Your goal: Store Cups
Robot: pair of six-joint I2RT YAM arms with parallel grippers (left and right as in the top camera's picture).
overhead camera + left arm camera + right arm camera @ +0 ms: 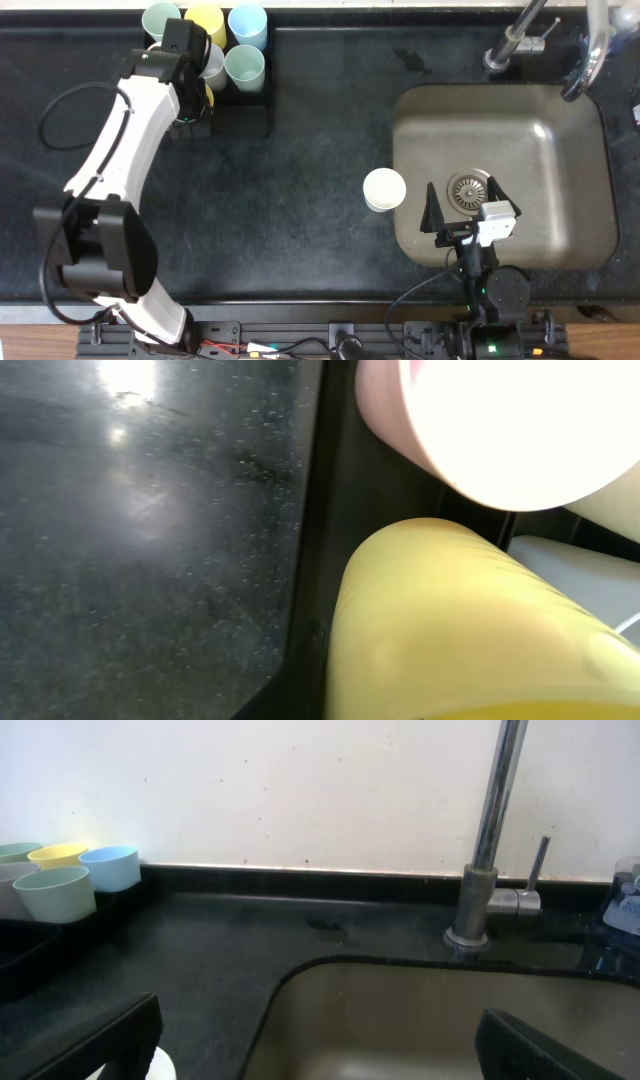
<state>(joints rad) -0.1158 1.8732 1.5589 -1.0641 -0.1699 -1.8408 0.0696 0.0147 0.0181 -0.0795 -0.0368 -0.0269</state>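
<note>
Your left arm reaches into the upper left of the top view, and the left gripper [190,102] sits over the black tray [250,115] of stored cups. You cannot tell from these views whether its fingers are apart or together. Its wrist view shows a yellow cup [450,620] very close up, lying along the tray's edge, with a pale cup [500,420] just past it and the dark counter [150,560] alongside.

The back of the tray holds a green cup [160,18], another yellow one [205,20] and a blue cup [247,22] in a row. A pale green cup [245,65] stands in front of the blue one.

The loose white cup [384,189] stands upright on the counter near the middle of the frame, just beside the left rim of the sink [560,150].

Your right gripper [462,195] hangs over the sink at lower right with its fingers spread wide and nothing between them. The white cup is near its left finger but apart from it. The faucet [515,40] stands at the upper right.
</note>
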